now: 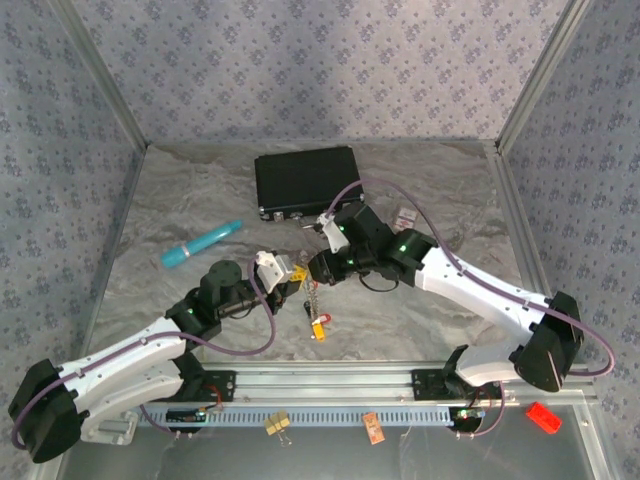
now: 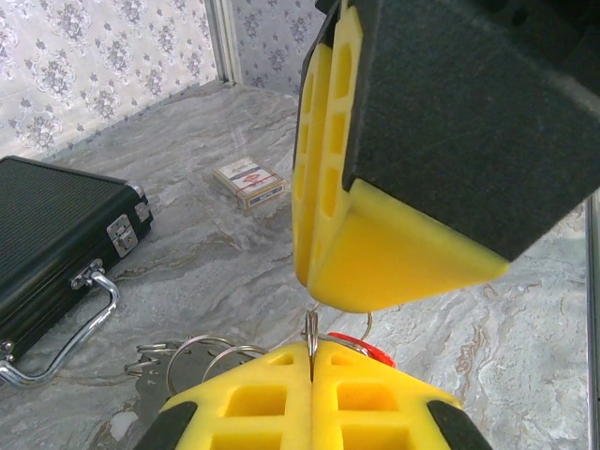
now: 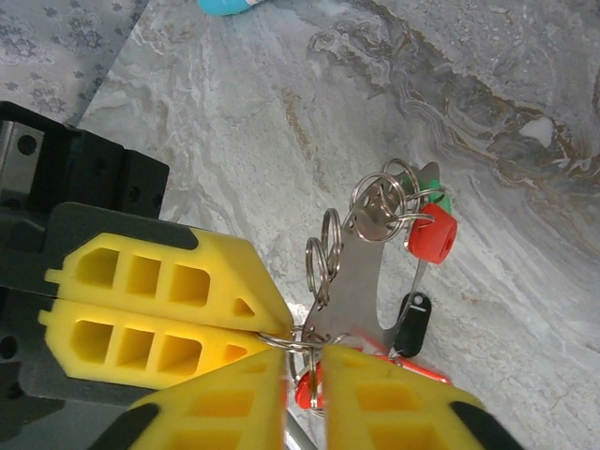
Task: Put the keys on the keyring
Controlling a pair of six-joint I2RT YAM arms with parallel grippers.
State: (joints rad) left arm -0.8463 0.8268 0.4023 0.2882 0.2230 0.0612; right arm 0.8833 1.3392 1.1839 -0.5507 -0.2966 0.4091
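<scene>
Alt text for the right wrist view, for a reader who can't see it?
Two yellow-fingered tools meet over a marbled table: the left tool, shut, pinches a split ring while the right tool flanks it from below. Beyond lie more rings and a red-headed key.

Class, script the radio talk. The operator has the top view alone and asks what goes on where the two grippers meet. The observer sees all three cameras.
Operator: Both grippers meet mid-table. Does the left gripper hold anything?
Observer: Yes. Its wrist view shows the jaws shut on the edge of a thin metal ring.
Operator: And the right gripper?
Observer: Its fingers stand slightly apart with ring wire and something red between them. I cannot tell whether they grip.
Operator: Which keys are there?
Observer: A red key and a green key hang on rings from a flat metal plate.
</scene>
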